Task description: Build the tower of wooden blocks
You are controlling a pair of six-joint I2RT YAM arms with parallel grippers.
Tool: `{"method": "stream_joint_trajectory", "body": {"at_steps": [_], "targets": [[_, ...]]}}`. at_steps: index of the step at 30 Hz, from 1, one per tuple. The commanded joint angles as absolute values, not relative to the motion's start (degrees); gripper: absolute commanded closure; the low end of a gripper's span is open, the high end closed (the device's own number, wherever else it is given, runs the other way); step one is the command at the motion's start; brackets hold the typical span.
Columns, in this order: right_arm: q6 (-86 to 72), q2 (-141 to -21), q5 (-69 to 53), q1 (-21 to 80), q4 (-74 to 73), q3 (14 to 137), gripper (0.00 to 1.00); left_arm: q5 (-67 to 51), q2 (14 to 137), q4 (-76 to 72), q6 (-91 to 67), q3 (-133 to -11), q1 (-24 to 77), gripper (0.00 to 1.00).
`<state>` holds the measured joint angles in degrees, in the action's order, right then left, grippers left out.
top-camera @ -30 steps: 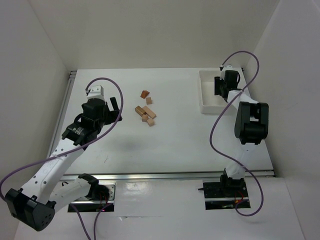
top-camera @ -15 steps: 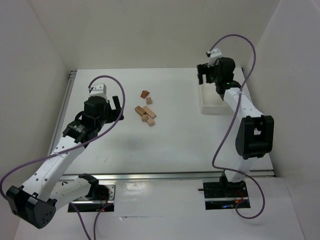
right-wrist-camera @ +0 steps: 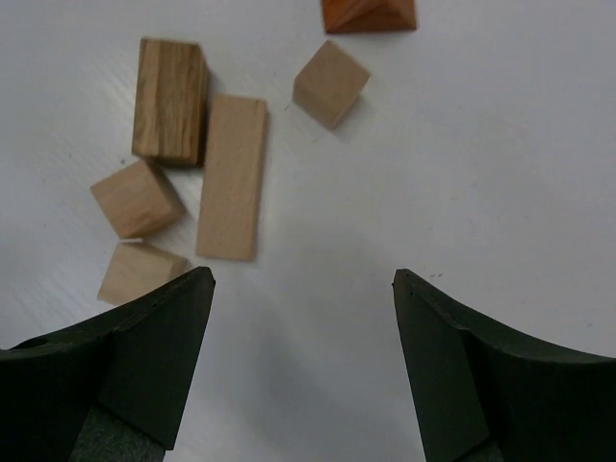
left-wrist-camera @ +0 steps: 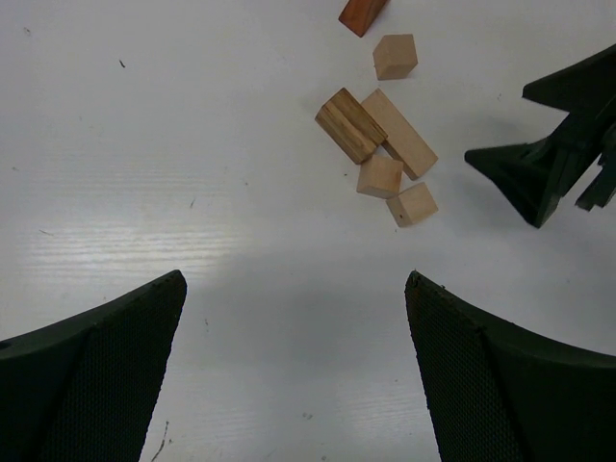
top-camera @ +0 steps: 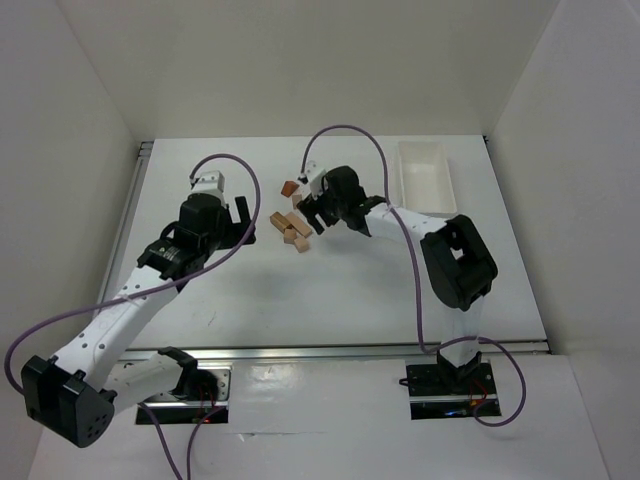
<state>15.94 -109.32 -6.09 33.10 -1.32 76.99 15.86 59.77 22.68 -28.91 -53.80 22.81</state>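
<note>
Blocks (top-camera: 291, 225) lie loose on the table (top-camera: 350, 290), near its middle; we see no tower standing. In the right wrist view a long tan block (right-wrist-camera: 232, 176) lies flat, with a striped one (right-wrist-camera: 171, 100) just beside it at 10 o'clock, two tan cubes (right-wrist-camera: 138, 198) at 8 o'clock, one cube (right-wrist-camera: 330, 83) apart at 1 o'clock and a reddish block (right-wrist-camera: 369, 13) at the 12 o'clock edge. The right gripper (right-wrist-camera: 303, 279) is close at their 3 o'clock, jaws wide, holding nothing. The left gripper (left-wrist-camera: 295, 279), also wide and empty, is at their 9 o'clock. The tray (top-camera: 425, 178) stands well apart at 2 o'clock.
</note>
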Motion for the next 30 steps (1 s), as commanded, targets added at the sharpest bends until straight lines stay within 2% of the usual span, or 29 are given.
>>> {"method": "stream_joint_trajectory", "body": {"at_steps": [1, 7, 10, 11, 12, 14, 15, 20, 30], "targets": [[16.4, -108.4, -5.5, 35.9, -0.9, 74.1, 0.17, 14.9, 60.4, 20.6, -30.3, -53.3, 23.0, 0.0], [7.8, -106.5, -8.9, 37.5, -2.1, 70.3, 0.2, 12.9, 62.7, 17.4, -32.8, -51.5, 23.6, 0.0], [6.2, -106.0, -4.5, 40.9, -2.1, 69.6, 0.2, 12.3, 64.9, 17.4, -32.8, -52.1, 23.6, 0.0], [5.7, -106.0, -2.7, 41.9, -1.5, 69.6, 0.22, 12.3, 64.9, 17.4, -32.8, -52.8, 23.6, 0.0], [4.7, -107.3, 1.3, 44.3, -0.8, 69.6, 0.28, 12.8, 65.6, 17.4, -32.8, -52.8, 24.1, 0.0], [3.9, -107.8, 1.9, 45.5, -0.2, 69.6, 0.28, 12.8, 65.6, 17.4, -32.8, -52.8, 24.1, 0.0], [3.9, -107.8, 1.0, 45.5, -0.2, 69.6, 0.32, 12.8, 65.6, 17.4, -32.8, -52.8, 24.1, 0.0], [1.9, -109.8, 2.2, 45.5, 0.7, 70.7, 0.36, 13.4, 65.6, 17.4, -32.8, -52.8, 24.6, 0.0], [1.2, -112.4, 6.9, 46.1, 1.5, 72.0, 0.36, 13.4, 65.6, 17.4, -32.3, -53.3, 24.6, 0.0]]}}
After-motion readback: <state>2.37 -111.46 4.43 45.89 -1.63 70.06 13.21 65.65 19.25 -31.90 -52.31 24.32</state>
